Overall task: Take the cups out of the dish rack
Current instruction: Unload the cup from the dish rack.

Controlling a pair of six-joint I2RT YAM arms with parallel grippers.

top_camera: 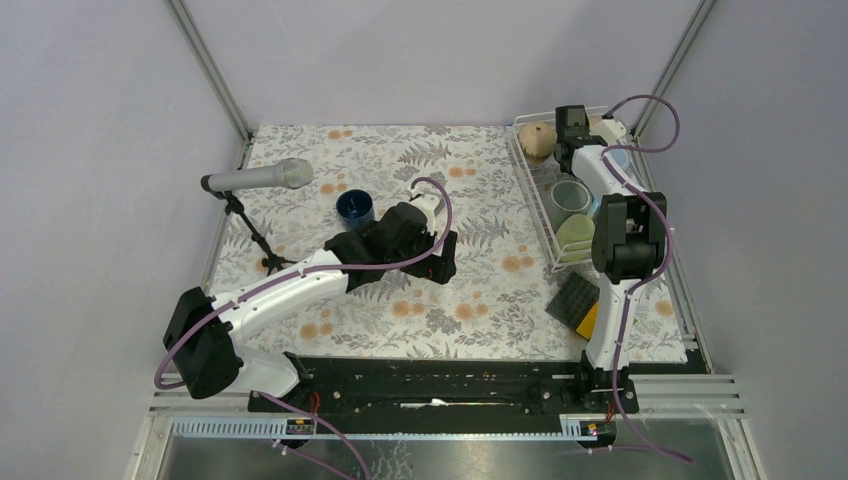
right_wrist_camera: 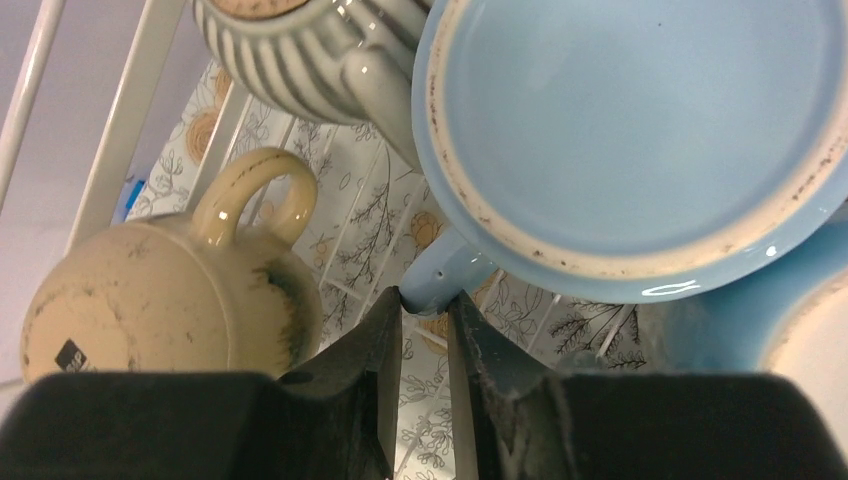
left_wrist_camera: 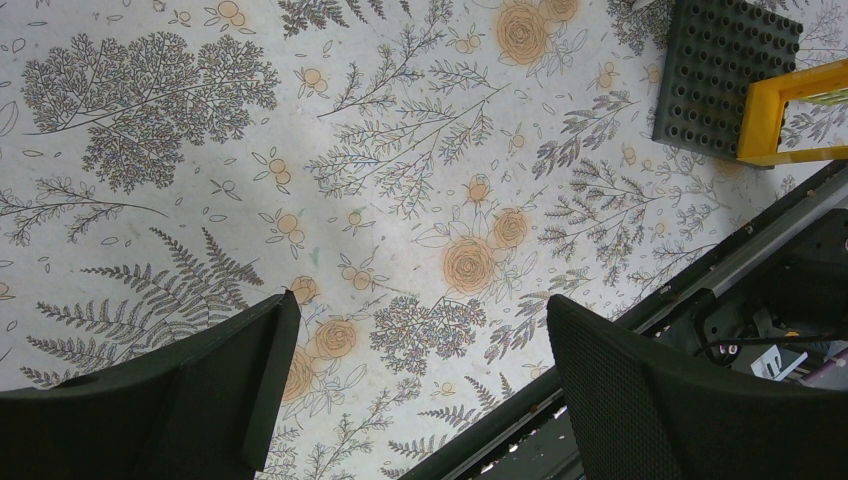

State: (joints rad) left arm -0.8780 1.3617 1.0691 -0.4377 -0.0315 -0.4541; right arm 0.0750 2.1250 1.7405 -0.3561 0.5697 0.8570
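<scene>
Cups [top_camera: 573,195] in white wire dish rack [top_camera: 533,190], far right. Left gripper [left_wrist_camera: 420,305], nearer: spread wide, empty. Right gripper [right_wrist_camera: 425,310]: almost closed, pinching handle [right_wrist_camera: 440,275] of light-blue glazed mug [right_wrist_camera: 640,130]. Risk: shallow pinch slipping on lift; adjoining grey-and-white ribbed mug [right_wrist_camera: 300,50] beyond dragged.

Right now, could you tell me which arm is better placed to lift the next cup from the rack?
Right. The right claw is inside the dish rack, gripping the light blue cup by its handle; the left claw hangs open above the table, away from it.
</scene>
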